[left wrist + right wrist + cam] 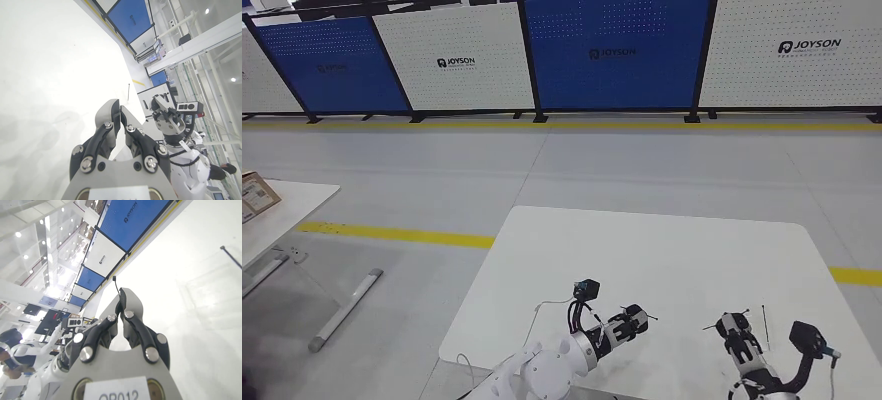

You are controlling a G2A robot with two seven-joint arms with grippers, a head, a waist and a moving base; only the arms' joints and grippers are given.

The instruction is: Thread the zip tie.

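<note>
Right gripper (121, 293): closed on zip tie (116, 285), head sticking out.
Left gripper (120, 108): pads pressed together.
Loose tie (231, 256): flat on table (662, 250), near right gripper.

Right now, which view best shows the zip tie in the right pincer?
The right wrist view: close up, the held zip tie pokes head-first from the shut right pincer. The top view gives it as a thin dark line; in the left wrist view it is too small to tell.
</note>
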